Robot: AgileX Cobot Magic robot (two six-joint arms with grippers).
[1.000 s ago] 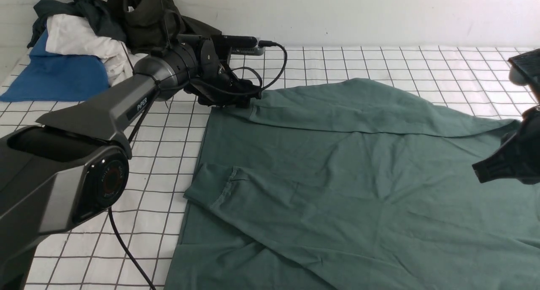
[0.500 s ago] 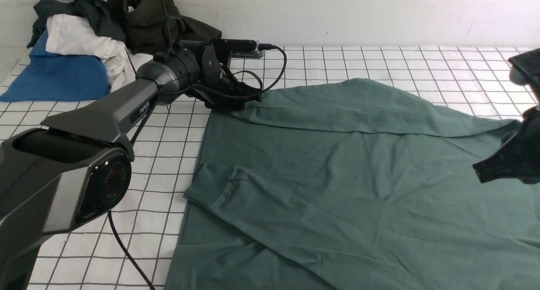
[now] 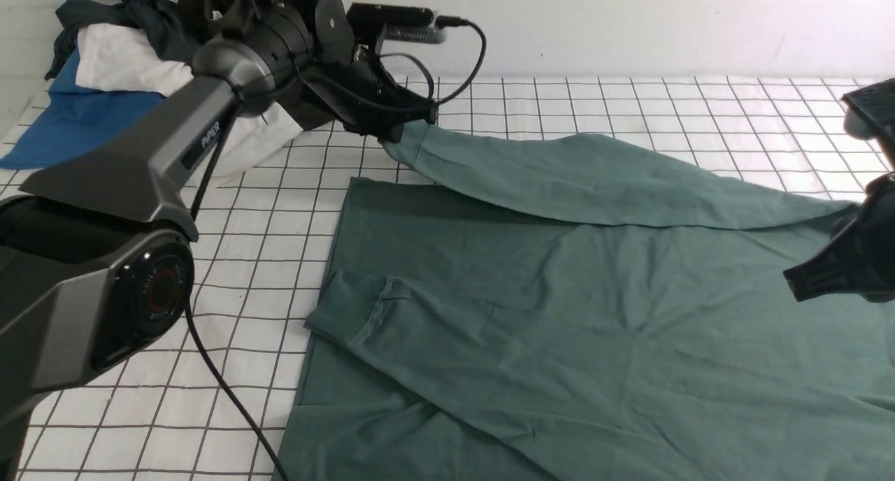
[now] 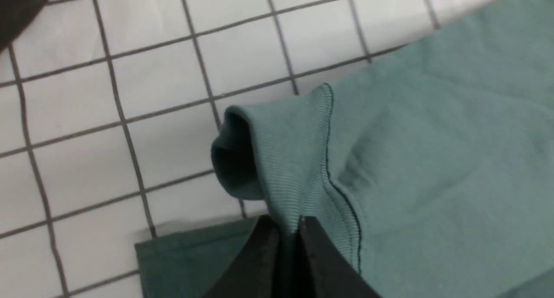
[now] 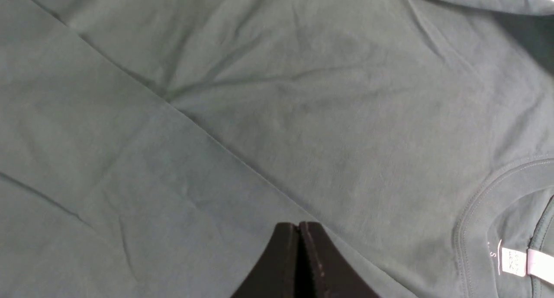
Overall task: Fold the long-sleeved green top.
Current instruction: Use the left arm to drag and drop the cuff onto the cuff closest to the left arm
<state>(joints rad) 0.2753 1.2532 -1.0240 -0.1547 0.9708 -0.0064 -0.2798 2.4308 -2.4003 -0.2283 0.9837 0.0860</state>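
Observation:
The green long-sleeved top (image 3: 573, 313) lies spread over the checked surface. One sleeve is folded across its near left part, its cuff (image 3: 349, 313) by the left edge. My left gripper (image 3: 400, 133) is shut on the ribbed cuff (image 4: 294, 159) of the far sleeve and holds it raised above the top's far left corner. My right gripper (image 5: 298, 225) is shut and empty, hovering above the top's body near the neckline (image 5: 480, 211); it shows at the right edge of the front view (image 3: 793, 285).
A pile of clothes sits at the far left corner: bright blue cloth (image 3: 77, 117), white cloth (image 3: 119, 61) and a dark olive-black garment (image 3: 210, 5). The white checked cover (image 3: 266, 215) lies left of the top. A black cable (image 3: 224, 397) hangs from the left arm.
My left gripper has risen and moved slightly back, lifting the far sleeve's cuff off the top. The right arm has not moved.

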